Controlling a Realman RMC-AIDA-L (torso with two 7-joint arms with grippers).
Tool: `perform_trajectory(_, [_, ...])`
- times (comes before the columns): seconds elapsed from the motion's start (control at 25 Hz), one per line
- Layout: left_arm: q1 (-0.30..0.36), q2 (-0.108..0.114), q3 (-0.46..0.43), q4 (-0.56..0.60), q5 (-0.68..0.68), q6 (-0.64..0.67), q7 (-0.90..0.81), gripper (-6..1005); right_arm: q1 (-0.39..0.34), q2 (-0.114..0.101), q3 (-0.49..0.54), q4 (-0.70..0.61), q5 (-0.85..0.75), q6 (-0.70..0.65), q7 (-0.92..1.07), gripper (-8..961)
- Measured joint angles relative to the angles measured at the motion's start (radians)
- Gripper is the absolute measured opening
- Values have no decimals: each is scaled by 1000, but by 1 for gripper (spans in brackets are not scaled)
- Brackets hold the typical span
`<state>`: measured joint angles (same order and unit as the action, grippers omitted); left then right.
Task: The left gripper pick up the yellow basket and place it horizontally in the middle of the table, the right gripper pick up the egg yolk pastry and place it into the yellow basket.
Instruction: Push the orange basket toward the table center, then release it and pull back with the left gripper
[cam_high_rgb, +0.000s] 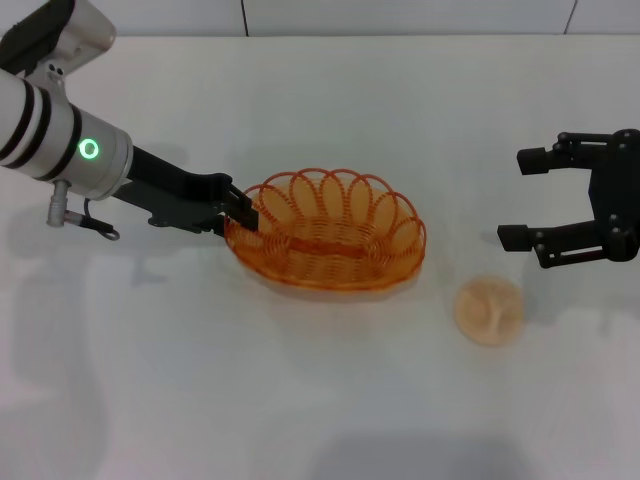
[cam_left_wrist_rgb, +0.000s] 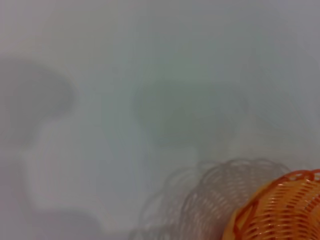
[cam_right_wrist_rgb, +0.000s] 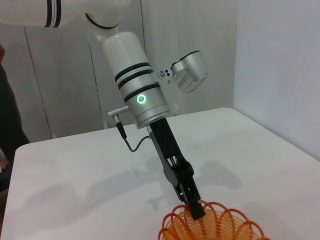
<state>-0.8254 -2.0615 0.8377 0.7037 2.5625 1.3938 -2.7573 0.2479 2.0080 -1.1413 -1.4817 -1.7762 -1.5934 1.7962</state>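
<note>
The orange basket (cam_high_rgb: 330, 272) lies lengthwise across the middle of the table (cam_high_rgb: 200, 400). My left gripper (cam_high_rgb: 238, 206) reaches in from the left and is opening to let go of the basket's left rim. The right wrist view shows the left gripper (cam_right_wrist_rgb: 196, 210) releasing the rim of the basket (cam_right_wrist_rgb: 220, 225) from above. A corner of the basket (cam_left_wrist_rgb: 285, 210) also shows in the left wrist view, with its shadow beside it. The egg yolk pastry (cam_high_rgb: 488, 311) rests on the table to the right of the basket. My right gripper (cam_high_rgb: 520, 196) hovers open above and behind the pastry, apart from it.
The white tabletop spreads around the basket and pastry, with a wall behind its far edge. The left arm's white segment with the green ring light (cam_high_rgb: 89, 150) stretches over the table's left side.
</note>
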Motion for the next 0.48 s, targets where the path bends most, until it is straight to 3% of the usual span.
perform_trajectory(0.24, [-1, 3, -3, 2, -18, -1, 24, 337, 1, 0, 0, 0, 0, 4, 0, 862])
perform_trajectory(0.48, [1, 12, -6, 13, -34, 0, 44, 540, 1, 0, 0, 0, 1, 6, 0, 861])
